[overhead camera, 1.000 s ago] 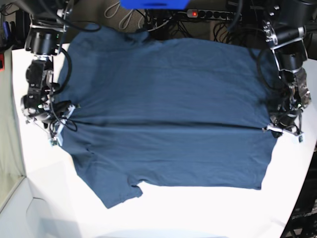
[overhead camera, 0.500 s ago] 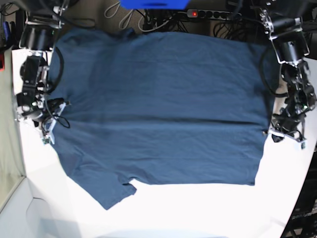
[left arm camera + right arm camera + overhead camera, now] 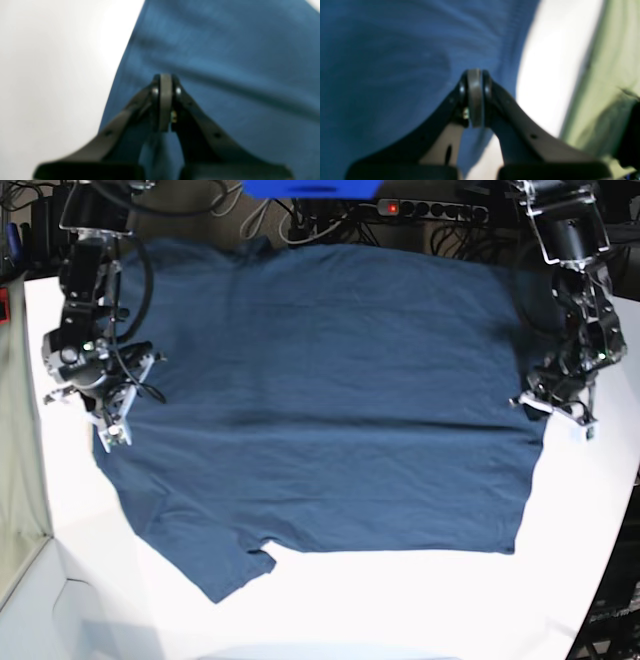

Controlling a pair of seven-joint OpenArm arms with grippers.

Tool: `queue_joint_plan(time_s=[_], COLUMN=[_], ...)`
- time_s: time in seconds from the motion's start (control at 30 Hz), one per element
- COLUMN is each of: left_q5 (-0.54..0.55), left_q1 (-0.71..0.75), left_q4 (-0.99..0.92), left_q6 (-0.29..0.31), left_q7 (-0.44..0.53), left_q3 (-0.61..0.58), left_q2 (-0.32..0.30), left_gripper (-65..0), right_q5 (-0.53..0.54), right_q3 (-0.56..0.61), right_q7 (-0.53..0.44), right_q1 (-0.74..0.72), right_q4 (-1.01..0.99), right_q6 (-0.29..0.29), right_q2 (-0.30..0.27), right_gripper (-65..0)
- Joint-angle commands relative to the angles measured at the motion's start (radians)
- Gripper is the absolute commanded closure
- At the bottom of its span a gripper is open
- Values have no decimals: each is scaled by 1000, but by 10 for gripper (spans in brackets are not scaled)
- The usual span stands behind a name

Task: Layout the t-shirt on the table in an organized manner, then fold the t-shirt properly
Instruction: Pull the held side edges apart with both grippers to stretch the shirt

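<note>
- Shirt [image 3: 330, 400] lies spread on the table [image 3: 420, 610], long axis across the base view; a sleeve points to the near-left corner, hem at the right.
- Left gripper [image 3: 553, 412] is clamped on the sleeve-side edge.
- Right gripper [image 3: 108, 430] is pinched on the opposite, hem edge.
- Far edge overhangs the table.

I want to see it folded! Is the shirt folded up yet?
Not yet. The t-shirt lies spread open across the table, with one sleeve sticking out at the near edge.
</note>
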State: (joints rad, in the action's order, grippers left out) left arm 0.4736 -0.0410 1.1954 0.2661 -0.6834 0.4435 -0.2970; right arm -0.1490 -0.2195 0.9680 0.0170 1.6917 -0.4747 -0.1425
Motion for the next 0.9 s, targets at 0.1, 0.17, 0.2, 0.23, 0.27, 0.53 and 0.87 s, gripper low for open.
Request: queue_joint_plan(time_s=[0.1,0.17,0.2,0.23,0.27,0.53,0.87], left_q5=[15,15,14,14,9,-74,-11], left_q1=[-21,-24,-35,-53,-67,-202,-130], left_q4=[-88,-130,-154,-187,-217,-348,47], left_q6=[8,8,8,8,8,9,9], left_q7=[93,149,167,178,187,195,66], left_q3=[-1,-2,-4,-4,-4,-2,67], left_q2=[-17,-18,-20,-20,-24,-38,-31], left_gripper=[-4,-4,-4,-4,-4,-4,-4], right_q5=[4,4,4,4,4,2,1], right_q3=[-1,-1,-1,-1,-1,-1,-1], right_q7=[-56,-74,-85,-94,-105,-152,-67], right_q1=[-61,-108,-131,-154,-176,-363,-349], right_q4=[-118,-207,-252,-295,-330,-549,-269], right_q6=[1,1,1,1,1,1,1], right_q2=[-4,-6,-12,-22,-26,-56,-70], right_gripper=[0,0,0,0,0,0,0])
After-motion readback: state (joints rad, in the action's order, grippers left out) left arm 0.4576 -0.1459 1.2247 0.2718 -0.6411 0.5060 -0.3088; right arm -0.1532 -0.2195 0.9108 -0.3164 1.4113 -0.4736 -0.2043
